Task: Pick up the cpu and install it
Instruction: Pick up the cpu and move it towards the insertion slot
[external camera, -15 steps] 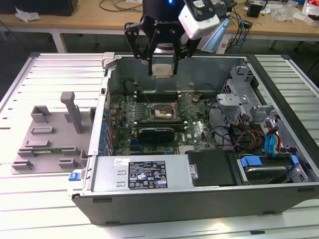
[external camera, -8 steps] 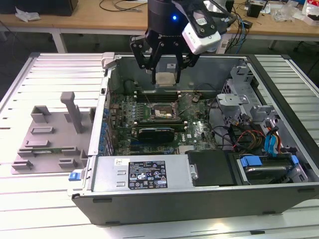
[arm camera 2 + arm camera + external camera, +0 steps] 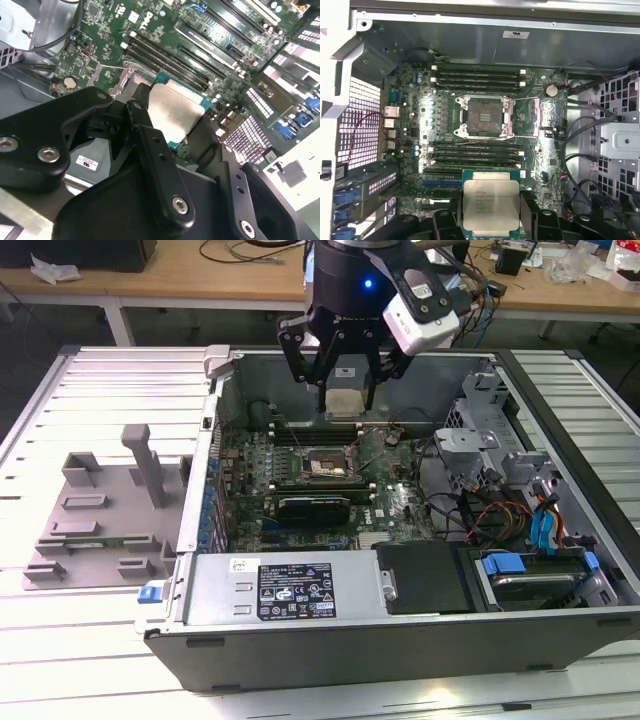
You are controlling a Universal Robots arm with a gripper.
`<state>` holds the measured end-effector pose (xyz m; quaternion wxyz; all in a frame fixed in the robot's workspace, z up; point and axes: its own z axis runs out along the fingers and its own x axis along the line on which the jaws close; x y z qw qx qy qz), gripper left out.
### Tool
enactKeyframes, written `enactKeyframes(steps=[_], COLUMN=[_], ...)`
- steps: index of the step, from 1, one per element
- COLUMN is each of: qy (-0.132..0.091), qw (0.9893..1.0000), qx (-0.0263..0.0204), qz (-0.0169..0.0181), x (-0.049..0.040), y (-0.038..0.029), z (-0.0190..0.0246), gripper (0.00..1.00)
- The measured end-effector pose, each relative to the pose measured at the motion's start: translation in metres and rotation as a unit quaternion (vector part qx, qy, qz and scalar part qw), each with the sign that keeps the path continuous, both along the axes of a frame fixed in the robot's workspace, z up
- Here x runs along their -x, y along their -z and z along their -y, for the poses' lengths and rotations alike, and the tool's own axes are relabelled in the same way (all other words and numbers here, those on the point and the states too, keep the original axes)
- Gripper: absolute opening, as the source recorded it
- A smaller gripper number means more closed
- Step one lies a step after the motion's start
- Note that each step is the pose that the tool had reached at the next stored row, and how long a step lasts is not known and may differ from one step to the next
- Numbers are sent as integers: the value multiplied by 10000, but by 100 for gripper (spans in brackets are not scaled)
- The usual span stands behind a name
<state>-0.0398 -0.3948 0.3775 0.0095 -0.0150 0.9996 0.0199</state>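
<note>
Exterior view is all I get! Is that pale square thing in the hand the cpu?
Observer: Yes. In both wrist views the cpu has a silvery top and a green rim. The hand pinches it between black fingers.
Operator: Is the hole for it empty?
Observer: Yes. The first wrist view shows the socket open, with a bare dark middle and no chip in it.
Operator: Is the cpu touching it?
Observer: No. In that view rows of memory slots show between the cpu and the socket.
</note>
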Motion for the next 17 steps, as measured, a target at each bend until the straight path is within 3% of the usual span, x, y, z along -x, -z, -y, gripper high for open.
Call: enactKeyframes(steps=[5,7,13,15,17], qy=[0,1,0,0,0], qw=[10000,10000,10000,10000,10000], qx=[0,-1,-3,-4,-3], qz=[-1,-4,-5,-5,-5], x=[-79,-125,-102,-66,-58], y=[46,94,208,250,274], z=[-41,-123,-392,-451,-481], gripper=[55,55,55,55,55])
